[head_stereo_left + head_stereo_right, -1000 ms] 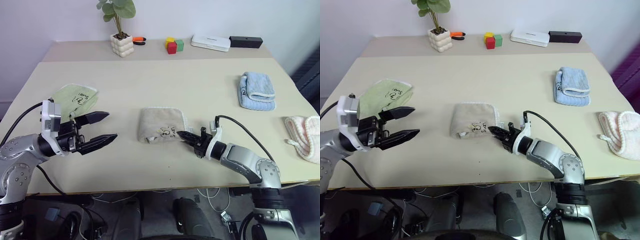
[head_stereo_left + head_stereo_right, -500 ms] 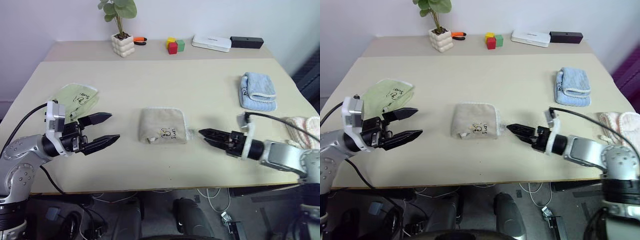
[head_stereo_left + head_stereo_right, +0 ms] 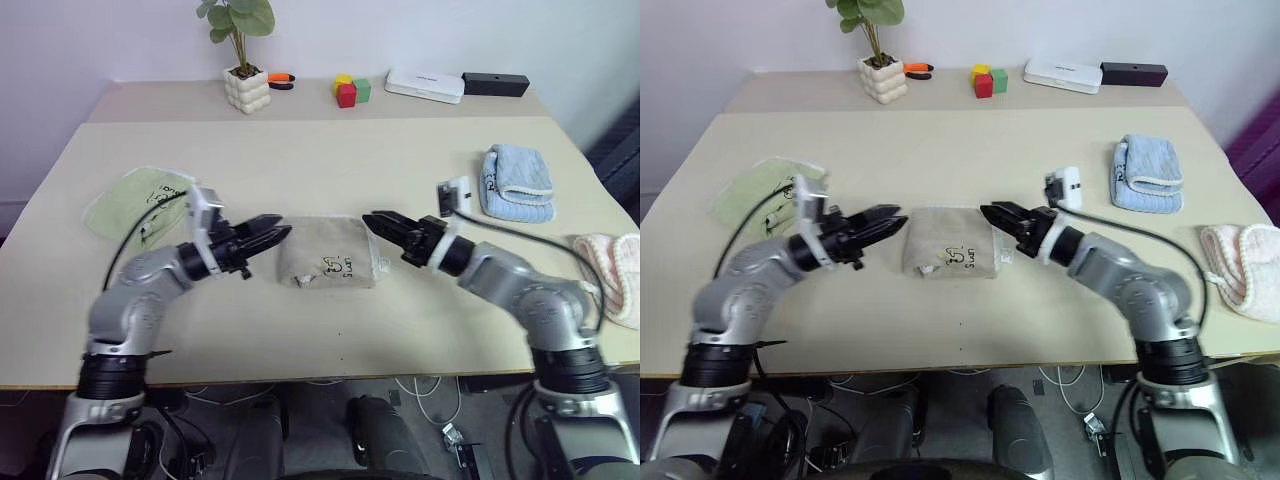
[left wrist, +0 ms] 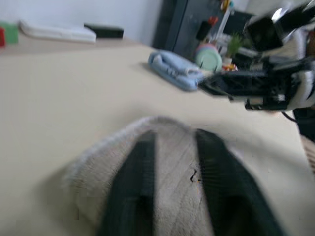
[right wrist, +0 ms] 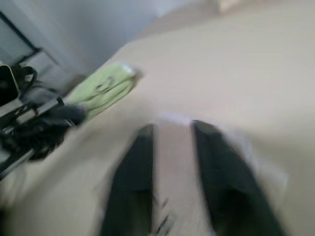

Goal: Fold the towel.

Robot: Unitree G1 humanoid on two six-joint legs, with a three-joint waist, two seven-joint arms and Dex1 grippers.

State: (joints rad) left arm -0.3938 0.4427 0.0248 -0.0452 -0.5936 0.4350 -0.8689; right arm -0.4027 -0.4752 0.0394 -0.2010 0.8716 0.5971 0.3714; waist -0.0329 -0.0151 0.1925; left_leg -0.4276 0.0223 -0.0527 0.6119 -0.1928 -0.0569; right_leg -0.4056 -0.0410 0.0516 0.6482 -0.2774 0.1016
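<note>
The towel (image 3: pixel 328 255) is beige terry cloth with a black scribble, lying folded into a small rectangle at the middle of the table (image 3: pixel 330 165). My left gripper (image 3: pixel 280 228) points at the towel's left far corner, fingers drawn together and holding nothing. From the other side my right gripper (image 3: pixel 368 218) points at the right far corner, also nearly shut and empty. In the left wrist view the towel (image 4: pixel 93 167) lies just beyond my fingers (image 4: pixel 133 187), with the right gripper (image 4: pixel 231 84) opposite. Whether either gripper touches the cloth I cannot tell.
A light green towel (image 3: pixel 135 195) lies at the left, a folded light blue towel (image 3: pixel 515 185) at the right and a pink one (image 3: pixel 610 275) at the right edge. A potted plant (image 3: pixel 245 88), coloured blocks (image 3: pixel 349 90), a white box (image 3: pixel 424 85) and a black box (image 3: pixel 493 83) line the back.
Both arms swung inward to the towel's two ends. The left gripper closed from wide open. The right gripper, drawn back to the right half a second ago, rose, rolled and opened slightly.
</note>
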